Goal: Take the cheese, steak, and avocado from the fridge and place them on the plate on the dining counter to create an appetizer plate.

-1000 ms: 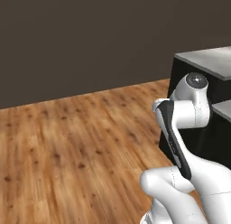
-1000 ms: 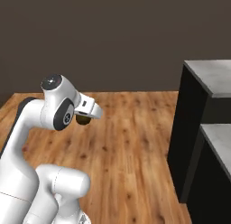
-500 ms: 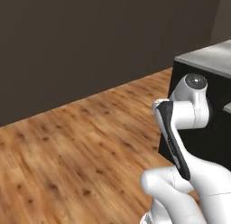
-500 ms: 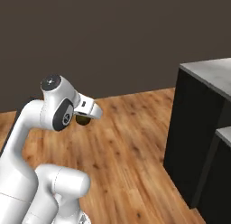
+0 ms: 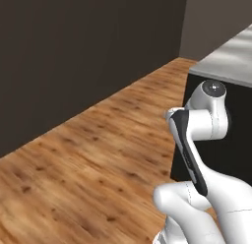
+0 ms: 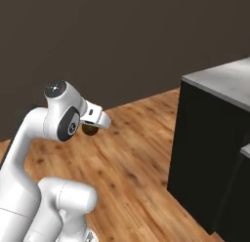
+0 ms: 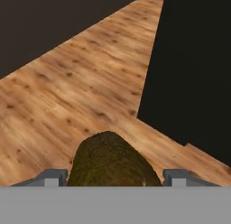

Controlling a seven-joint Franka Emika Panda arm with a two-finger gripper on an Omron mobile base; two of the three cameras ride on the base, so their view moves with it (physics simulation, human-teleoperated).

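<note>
The avocado, a dark olive, rough-skinned lump, sits clamped between the two finger tips of the claw at six o'clock in the hand view. In the right base view it is a small brown blob tucked under the white hand.

From largest to smallest: a dark wall fills the back of the room. A wood plank floor spreads below it. A black counter with a pale grey top stands at three o'clock in the right base view. The white arm is folded close to its body, carrying the avocado high.

Over the last second the whole scene has swung: the black counter has slid toward the left in the right base view and a lighter wall corner has come in at one o'clock in the left base view. That suggests the base is turning while it carries the avocado, likely heading for the plate.

I cannot tell whether this counter is the dining counter; its top is cut off.
</note>
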